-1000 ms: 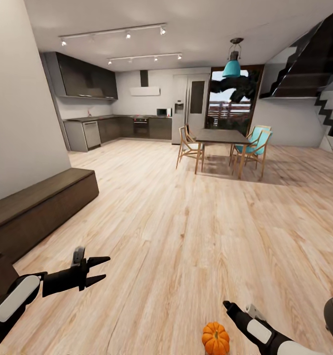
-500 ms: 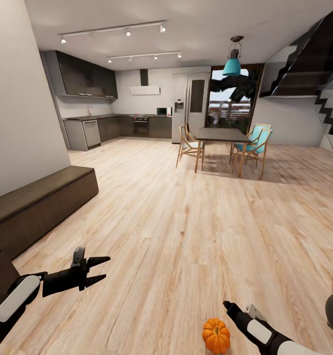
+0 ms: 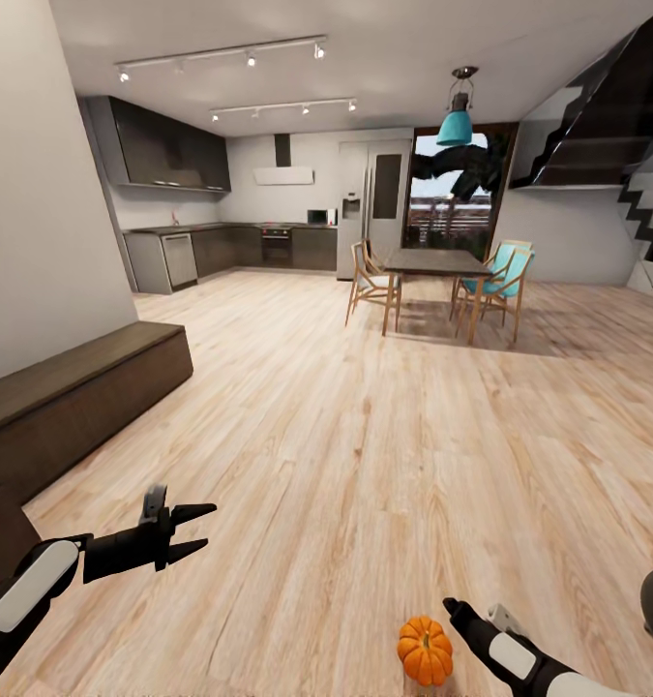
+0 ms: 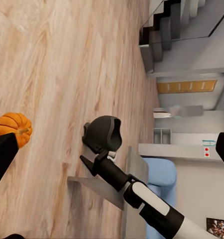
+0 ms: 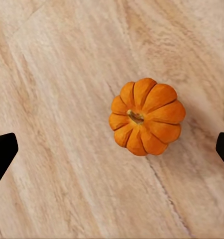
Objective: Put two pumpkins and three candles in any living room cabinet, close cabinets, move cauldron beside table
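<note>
Pumpkin pickup step: pumpkin (image 5: pixel 146 116) sits on the floor (image 3: pixel 365 465) right under the right end effector (image 5: pixel 112 149), fingers spread wide, empty; next lower and close. Left end effector (image 3: pixel 192 530) released, idle

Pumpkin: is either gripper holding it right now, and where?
Nothing is held. The pumpkin sits on the floor, between the right gripper's open jaws, untouched; the left gripper is open, empty.

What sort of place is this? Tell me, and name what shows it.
Most likely an open-plan home. A kitchen with dark cupboards lines the far wall, a dining table with chairs stands before a glazed door, and stairs climb at the right.
</note>
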Robot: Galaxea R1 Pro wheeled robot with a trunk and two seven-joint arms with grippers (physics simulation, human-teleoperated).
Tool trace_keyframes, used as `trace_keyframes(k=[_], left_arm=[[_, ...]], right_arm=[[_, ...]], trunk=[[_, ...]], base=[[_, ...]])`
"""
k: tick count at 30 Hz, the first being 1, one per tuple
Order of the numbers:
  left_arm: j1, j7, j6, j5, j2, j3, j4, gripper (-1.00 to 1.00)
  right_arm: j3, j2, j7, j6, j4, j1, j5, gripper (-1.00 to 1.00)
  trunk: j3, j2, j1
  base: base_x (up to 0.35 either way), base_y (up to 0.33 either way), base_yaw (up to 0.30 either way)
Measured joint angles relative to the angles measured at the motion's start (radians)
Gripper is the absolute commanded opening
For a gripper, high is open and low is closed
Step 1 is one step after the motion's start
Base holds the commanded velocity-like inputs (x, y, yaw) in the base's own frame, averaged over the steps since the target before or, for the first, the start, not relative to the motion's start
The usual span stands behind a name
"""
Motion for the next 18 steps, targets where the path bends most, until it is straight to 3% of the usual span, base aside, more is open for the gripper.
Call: trace_keyframes(k=[8,13,18], left_arm=[[0.0,0.0,0.0,0.0,-0.002,0.0,0.0,1.0],[0.0,0.0,0.0,0.0,-0.003,-0.001,0.0,1.0],[0.0,0.0,0.0,0.0,-0.002,-0.001,0.0,1.0]], right_arm=[[-0.003,-0.002,0.0,0.001,0.006,0.001,-0.003,1.0],[-0.002,-0.002,-0.001,0.0,0.007,0.0,-0.045,1.0],[-0.002,0.0,-0.001,0.0,0.013,0.0,-0.054,1.0]], trunk=[[-0.025,-0.056,0.031],[-0.041,-0.091,0.05],[-0.056,-0.126,0.069]], base=[[0.0,0.0,0.0],[0.0,0.0,0.0],[0.0,0.0,0.0]])
